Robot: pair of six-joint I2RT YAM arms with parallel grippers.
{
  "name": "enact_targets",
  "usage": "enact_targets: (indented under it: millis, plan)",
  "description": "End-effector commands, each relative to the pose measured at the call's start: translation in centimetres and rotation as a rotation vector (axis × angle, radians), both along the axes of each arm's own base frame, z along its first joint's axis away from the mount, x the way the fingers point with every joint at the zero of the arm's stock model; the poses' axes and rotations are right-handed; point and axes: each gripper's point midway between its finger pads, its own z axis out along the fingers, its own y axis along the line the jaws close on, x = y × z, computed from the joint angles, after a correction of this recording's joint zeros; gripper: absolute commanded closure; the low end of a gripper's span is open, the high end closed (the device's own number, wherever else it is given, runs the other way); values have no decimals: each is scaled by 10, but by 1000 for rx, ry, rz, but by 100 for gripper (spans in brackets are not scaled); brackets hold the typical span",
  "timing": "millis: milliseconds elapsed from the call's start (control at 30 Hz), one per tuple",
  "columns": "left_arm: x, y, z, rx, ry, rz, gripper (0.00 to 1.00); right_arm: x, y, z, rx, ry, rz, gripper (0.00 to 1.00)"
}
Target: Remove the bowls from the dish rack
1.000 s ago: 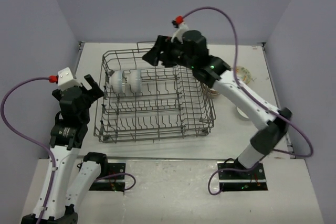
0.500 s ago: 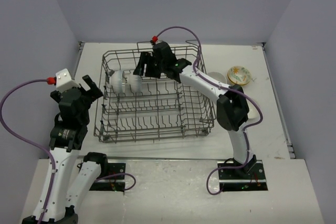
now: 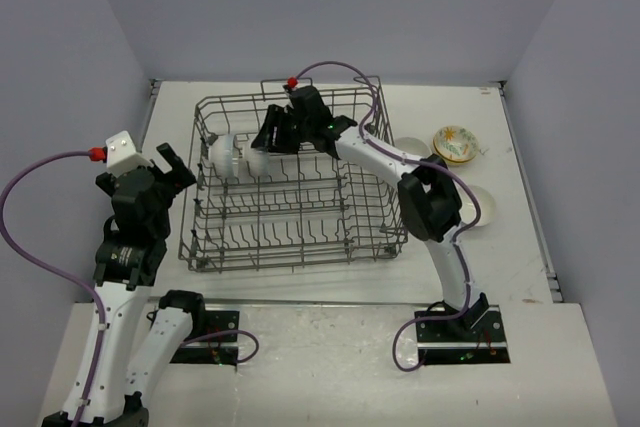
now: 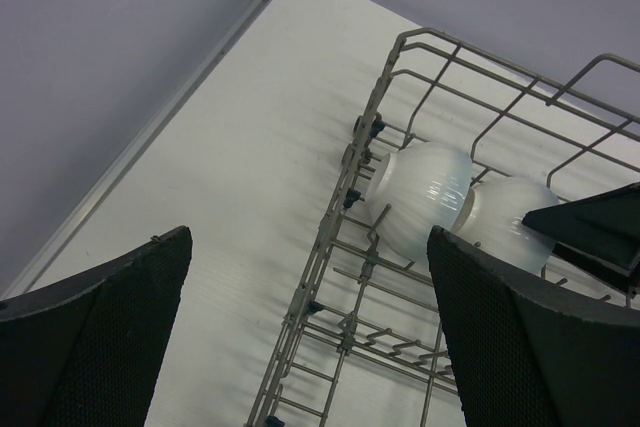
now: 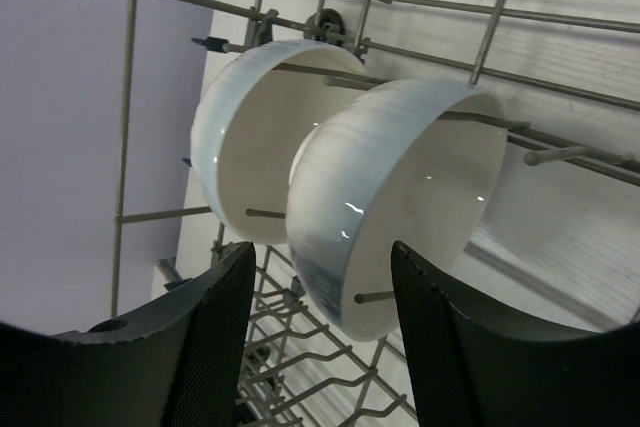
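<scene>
The grey wire dish rack (image 3: 300, 209) sits mid-table. Two white bowls stand on edge in its back left corner, one (image 3: 222, 155) beside the other (image 3: 257, 157). My right gripper (image 3: 270, 133) is open inside the rack. In the right wrist view its fingers (image 5: 205, 347) straddle the lower rim of the nearer bowl (image 5: 400, 207), with the farther bowl (image 5: 245, 137) behind. My left gripper (image 3: 170, 169) is open and empty outside the rack's left side. The left wrist view shows both bowls (image 4: 425, 197) through the rack wall (image 4: 322, 247).
A yellow-floral bowl (image 3: 455, 142) sits on the table right of the rack. A white bowl (image 3: 480, 209) sits nearer the right arm, and another rim (image 3: 410, 150) shows against the rack's right side. The right arm lies over the rack's back right part.
My right arm has swung left and down into the rack, bringing its open gripper from above the back rim onto the nearer white bowl. The left arm has not moved.
</scene>
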Motion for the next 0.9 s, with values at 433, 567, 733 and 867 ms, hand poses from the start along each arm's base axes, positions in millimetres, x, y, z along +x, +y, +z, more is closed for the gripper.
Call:
enact_targets:
  millis: [433,567,733,867]
  plan:
    - [1,0,11,1,-48,-3,0,-3,21,13,246,75,135,51]
    - [2,-1,11,2,-47,-5,0,-2,19,12,275,90,141,60]
    - [2,-1,12,3,-48,-7,0,-4,18,19,353,100,168,72]
    - [2,-1,12,3,-48,-5,0,-4,17,21,374,94,174,82]
